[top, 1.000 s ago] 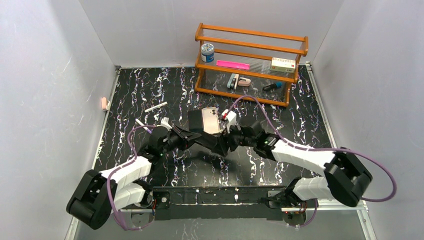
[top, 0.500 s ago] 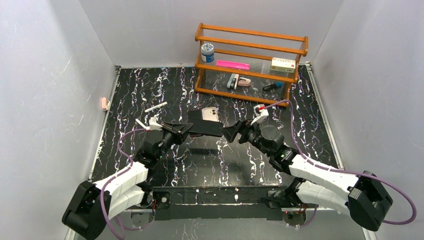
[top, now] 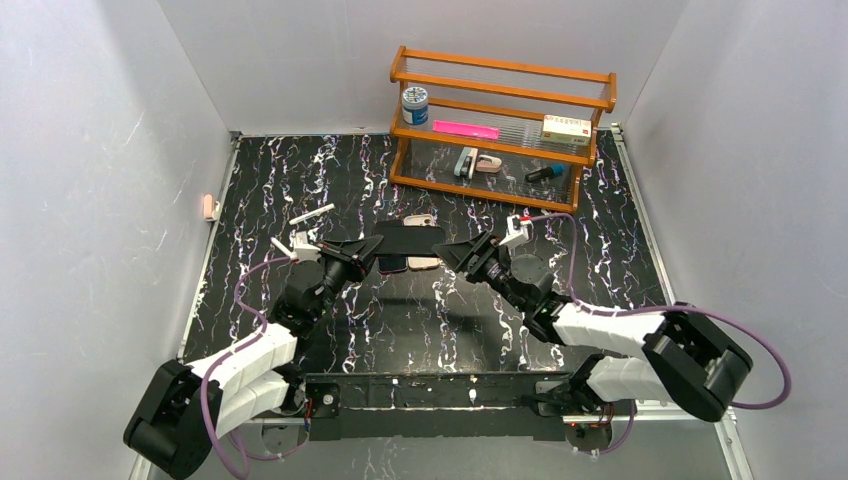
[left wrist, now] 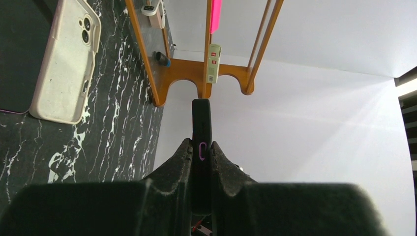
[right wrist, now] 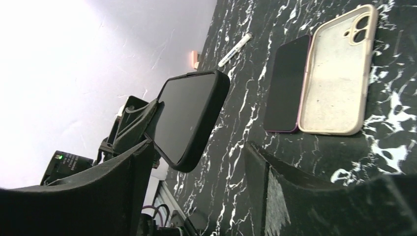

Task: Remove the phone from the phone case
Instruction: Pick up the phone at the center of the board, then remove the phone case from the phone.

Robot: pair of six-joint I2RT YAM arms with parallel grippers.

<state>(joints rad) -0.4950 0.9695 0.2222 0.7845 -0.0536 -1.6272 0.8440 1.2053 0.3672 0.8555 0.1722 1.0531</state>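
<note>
My left gripper is clamped on one short end of the black-cased phone, holding it off the table in front of the wooden rack. The phone's long axis points toward my right gripper, which stands open, nearest the free end.

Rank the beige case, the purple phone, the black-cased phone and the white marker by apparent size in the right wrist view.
1. beige case
2. black-cased phone, tilted and nearer the camera, so its place against the case is unsure
3. purple phone
4. white marker
</note>
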